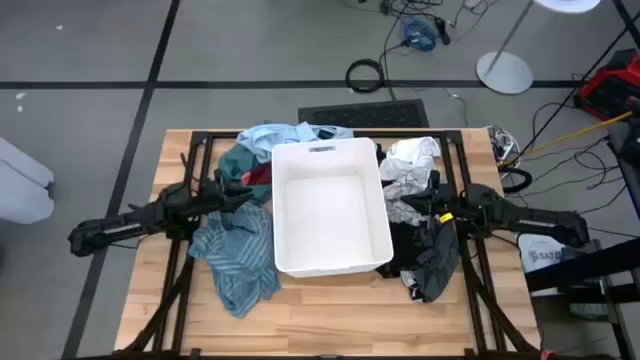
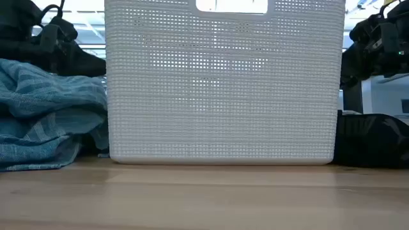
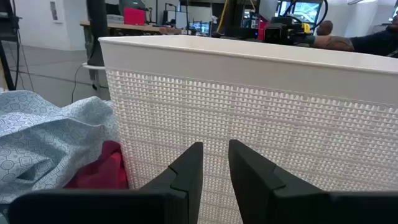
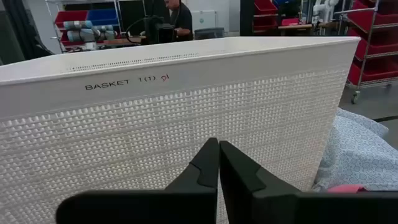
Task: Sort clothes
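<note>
A white bin [image 1: 330, 205] stands mid-table with clothes heaped on both sides. On its left lie a teal striped garment [image 1: 235, 255], a light blue one [image 1: 275, 135] and a red one [image 3: 102, 168]. On its right lie a white-grey garment [image 1: 410, 170] and black and dark grey ones [image 1: 430, 260]. My left gripper [image 3: 214, 162] hovers over the left heap, facing the bin's left wall. Its fingers stand a little apart with nothing between them. My right gripper [image 4: 219, 158] hovers over the right heap, shut and empty, facing the bin's right wall.
The bin's perforated walls [image 2: 223, 83] rise between the two arms. The teal garment [image 2: 45, 115] and the black one [image 2: 374, 137] reach toward the near edge. Bare wood lies along the table's front. A dark frame lies on top of the tabletop.
</note>
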